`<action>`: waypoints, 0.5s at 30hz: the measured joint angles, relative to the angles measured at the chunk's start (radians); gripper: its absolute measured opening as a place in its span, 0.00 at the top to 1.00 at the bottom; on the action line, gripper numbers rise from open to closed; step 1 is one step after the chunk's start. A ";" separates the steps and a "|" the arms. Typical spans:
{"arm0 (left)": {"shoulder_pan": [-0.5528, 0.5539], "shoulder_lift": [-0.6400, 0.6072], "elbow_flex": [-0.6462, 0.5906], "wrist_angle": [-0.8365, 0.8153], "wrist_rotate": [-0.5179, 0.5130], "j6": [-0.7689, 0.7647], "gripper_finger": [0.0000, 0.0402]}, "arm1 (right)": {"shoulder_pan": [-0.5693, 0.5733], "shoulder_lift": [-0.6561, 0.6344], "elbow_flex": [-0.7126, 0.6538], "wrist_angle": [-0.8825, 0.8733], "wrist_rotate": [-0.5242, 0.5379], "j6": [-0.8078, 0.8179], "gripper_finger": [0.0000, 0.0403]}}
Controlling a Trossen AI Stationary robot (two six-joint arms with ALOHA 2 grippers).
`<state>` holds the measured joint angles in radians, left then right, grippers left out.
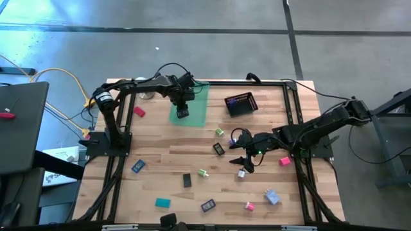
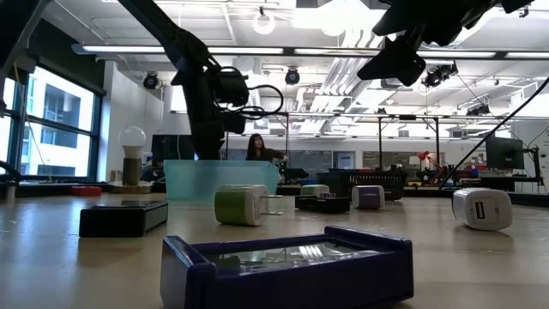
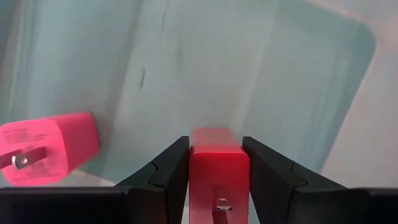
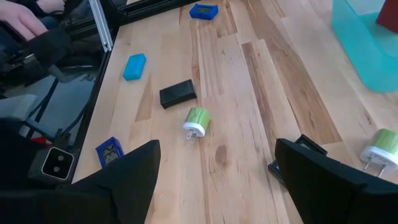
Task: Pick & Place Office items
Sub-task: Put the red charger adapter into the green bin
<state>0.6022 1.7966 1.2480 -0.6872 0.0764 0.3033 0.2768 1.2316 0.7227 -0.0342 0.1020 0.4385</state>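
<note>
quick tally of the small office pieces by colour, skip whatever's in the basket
pink pieces: 3
red piece: 1
green-and-white pieces: 2
white piece: 1
blue pieces: 3
black pieces: 2
teal piece: 1
lavender piece: 1
total: 14

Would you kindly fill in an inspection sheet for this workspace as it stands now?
Surface: wooden table, framed by black rails.
Job's things: small office items scattered, among them a teal block, a black block, a green-and-white plug and a pink piece; a red piece sits between the left claw's fingers.
Clutter: green translucent tray; black mesh basket.
Grippers: left claw over the tray, shut on the red piece; right claw open, above mid-table.
Cables: yellow and black leads on the floor off the table's left edge.
Surroundings: grey floor; a person far behind in the low view.
</note>
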 joint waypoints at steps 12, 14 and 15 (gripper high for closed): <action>0.000 -0.006 0.000 0.004 -0.008 -0.036 0.65 | 0.000 0.000 0.000 -0.001 0.000 0.001 0.24; 0.000 -0.006 0.000 0.004 -0.008 -0.035 0.65 | 0.000 0.000 0.000 -0.001 0.000 0.001 0.24; 0.000 -0.006 0.000 0.005 -0.008 -0.036 0.65 | 0.000 0.000 0.000 -0.001 0.000 0.001 0.24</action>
<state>0.6021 1.7908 1.2480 -0.6825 0.0685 0.2675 0.2768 1.2320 0.7227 -0.0348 0.1020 0.4393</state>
